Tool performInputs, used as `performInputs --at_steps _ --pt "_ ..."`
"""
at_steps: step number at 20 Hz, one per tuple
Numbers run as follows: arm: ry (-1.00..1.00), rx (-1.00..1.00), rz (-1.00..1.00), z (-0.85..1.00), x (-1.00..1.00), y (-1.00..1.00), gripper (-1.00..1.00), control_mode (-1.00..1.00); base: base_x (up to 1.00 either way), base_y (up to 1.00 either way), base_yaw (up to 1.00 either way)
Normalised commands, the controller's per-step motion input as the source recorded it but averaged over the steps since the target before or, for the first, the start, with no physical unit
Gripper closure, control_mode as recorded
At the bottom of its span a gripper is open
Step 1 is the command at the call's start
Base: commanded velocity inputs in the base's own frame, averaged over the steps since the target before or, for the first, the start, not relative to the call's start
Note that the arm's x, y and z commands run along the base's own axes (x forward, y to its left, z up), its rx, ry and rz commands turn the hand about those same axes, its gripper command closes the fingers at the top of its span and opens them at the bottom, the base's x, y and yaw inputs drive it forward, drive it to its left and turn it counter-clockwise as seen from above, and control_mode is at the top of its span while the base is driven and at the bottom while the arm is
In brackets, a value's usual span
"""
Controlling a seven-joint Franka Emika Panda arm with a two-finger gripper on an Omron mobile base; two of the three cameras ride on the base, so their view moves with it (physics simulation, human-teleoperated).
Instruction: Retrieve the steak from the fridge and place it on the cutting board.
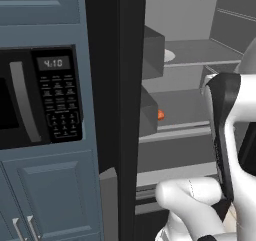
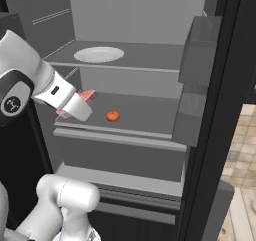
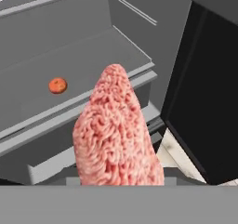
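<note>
The steak (image 3: 116,135), a pinkish-red marbled slab, stands up close in the hand view, clear of the grey shelf behind it. My gripper (image 2: 79,108) is shut on it, and the meat hides the fingertips. In the right base view, pink edges of the steak (image 2: 88,94) peek out from behind the white hand, in front of the middle shelf at the left. The black fridge (image 2: 145,116) stands open with its grey shelves showing, and its dark door (image 1: 117,85) rises beside the cabinets. The cutting board is out of view.
A small round orange-red item (image 2: 113,116) lies on the middle shelf (image 1: 160,114). A white plate (image 2: 98,54) sits on the shelf above. Grey door bins (image 2: 197,50) hang at the right. A microwave (image 1: 30,95) is set in blue-grey cabinets at the left.
</note>
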Motion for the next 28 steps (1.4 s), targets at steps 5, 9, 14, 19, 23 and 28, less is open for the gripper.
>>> performInputs --at_steps 5,9,14,19,23,28 --pt "0.06 0.0 0.0 -0.12 -0.44 0.26 1.0 -1.0 0.0 0.0 0.0" --pt "0.08 0.0 0.0 -0.34 -0.14 0.14 1.0 -1.0 0.0 0.0 0.0" --pt "0.0 0.0 0.0 -0.04 -0.04 0.02 1.0 -1.0 0.0 0.0 0.0" --pt "0.0 0.0 0.0 0.0 0.0 0.0 1.0 -1.0 0.0 0.0 0.0" --pt "0.01 0.0 0.0 -0.01 0.0 0.0 1.0 1.0 -0.05 0.0 0.0" --pt "0.0 0.0 0.0 0.0 0.0 0.0 1.0 1.0 -0.36 0.0 -0.03"
